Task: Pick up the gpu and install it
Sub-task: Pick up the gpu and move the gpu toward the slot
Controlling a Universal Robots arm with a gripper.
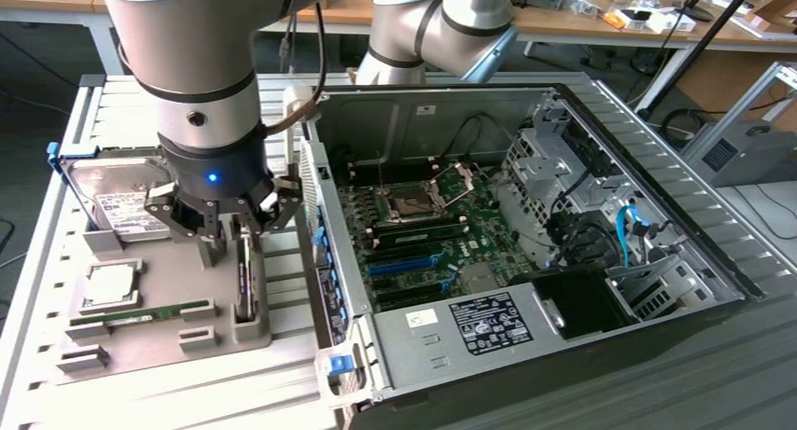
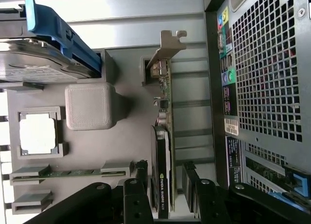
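The gripper [image 1: 237, 243] is low over the gray tray [image 1: 162, 341]. Its two fingers [image 2: 141, 178] are spread apart, one on each flat side of the gpu [image 2: 163, 185]. A little gap shows on both sides, so nothing is being squeezed yet.

The gpu stands on its thin edge in a slot of the tray, on the side of the tray next to the computer case [image 1: 498, 215]. Its silver bracket [image 2: 165, 51] sticks out at the end away from the fingers.

The card looks thin, stiff and probably light. It could also break easily, because small parts sit along its green board. The black cover looks like the best place to pinch, flat on both sides. The bracket and the bare board look like poor places to hold.

Also on the tray are a hard drive [image 1: 118, 201], a square chip [image 1: 110, 285] and a green memory stick [image 1: 137, 315], all on the far side of the gpu from the case.
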